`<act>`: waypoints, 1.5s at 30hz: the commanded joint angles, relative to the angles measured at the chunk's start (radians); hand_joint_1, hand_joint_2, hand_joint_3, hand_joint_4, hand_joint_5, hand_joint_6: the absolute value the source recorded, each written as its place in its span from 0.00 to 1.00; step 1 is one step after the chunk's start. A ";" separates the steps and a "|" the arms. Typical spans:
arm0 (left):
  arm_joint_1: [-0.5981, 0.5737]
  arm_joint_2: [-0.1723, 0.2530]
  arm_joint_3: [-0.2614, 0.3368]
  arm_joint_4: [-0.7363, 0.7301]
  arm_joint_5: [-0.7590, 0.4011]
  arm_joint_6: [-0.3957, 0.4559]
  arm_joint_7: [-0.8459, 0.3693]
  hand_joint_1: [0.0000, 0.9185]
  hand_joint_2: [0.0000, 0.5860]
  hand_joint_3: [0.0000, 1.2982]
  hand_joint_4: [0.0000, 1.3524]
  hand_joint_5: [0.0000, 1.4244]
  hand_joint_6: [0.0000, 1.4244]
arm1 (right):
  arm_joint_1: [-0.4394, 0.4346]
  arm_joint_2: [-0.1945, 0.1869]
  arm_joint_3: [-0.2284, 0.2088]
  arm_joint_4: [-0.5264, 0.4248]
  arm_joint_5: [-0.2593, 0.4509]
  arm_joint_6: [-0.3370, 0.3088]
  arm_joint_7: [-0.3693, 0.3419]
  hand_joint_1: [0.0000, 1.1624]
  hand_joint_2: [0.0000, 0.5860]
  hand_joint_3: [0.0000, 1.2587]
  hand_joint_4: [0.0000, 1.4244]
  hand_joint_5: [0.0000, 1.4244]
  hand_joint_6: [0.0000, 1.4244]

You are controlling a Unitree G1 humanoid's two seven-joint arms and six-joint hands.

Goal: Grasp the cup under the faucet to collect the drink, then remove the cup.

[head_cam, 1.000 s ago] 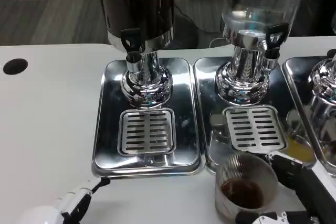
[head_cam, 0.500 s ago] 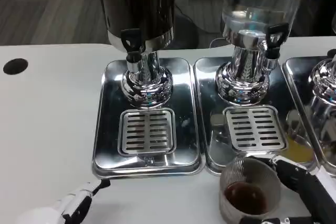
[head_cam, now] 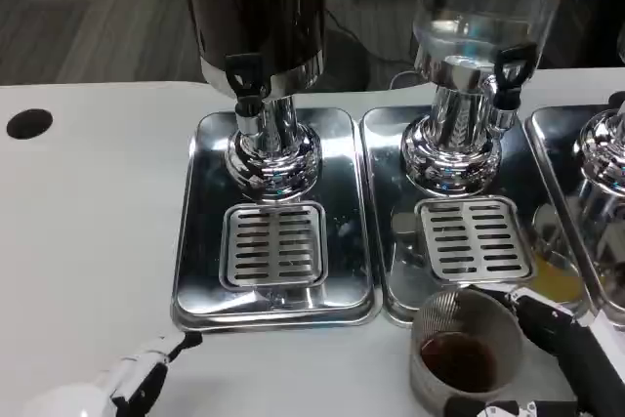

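At the lower right of the frame, the right hand is wrapped around the cup. One finger is seen along the cup's far right side, and another white and black fingertip is seen at the near side, by the bottom edge. So the cup is held by this hand. The cup is clear with ribbed sides, and a dark brown drink is seen in the bottom of it. The cup is found just in front of the middle tray, not under a faucet.

At the lower left of the frame, the left hand is seen low over the white table. Nothing is held in it, and its fingers are stretched out toward the left tray.

Above that tray, a dark drink tank with a black faucet is seen. At the upper right, a clear tank with its own black faucet is seen. A slotted grate is set in the left tray, and 1 more grate is set in the middle tray. A black hole is seen in the table at the left edge.
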 commanded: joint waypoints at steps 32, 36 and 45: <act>-0.016 0.006 -0.028 0.024 -0.004 0.014 0.000 0.00 0.08 0.18 0.15 0.19 0.31 | 0.044 -0.044 0.041 -0.286 0.177 0.069 0.073 0.41 0.34 0.16 0.10 0.14 0.07; -0.029 0.008 -0.026 0.037 -0.015 0.011 0.006 0.00 0.09 0.18 0.15 0.19 0.30 | 0.069 -0.068 0.027 -0.383 0.235 0.138 0.113 0.37 0.66 0.18 0.08 0.09 0.04; -0.099 0.025 -0.021 0.066 -0.013 0.001 0.028 0.00 0.16 0.18 0.14 0.16 0.24 | 0.116 -0.151 -0.101 -0.595 -0.096 0.364 0.018 0.44 0.99 0.15 0.01 0.00 0.00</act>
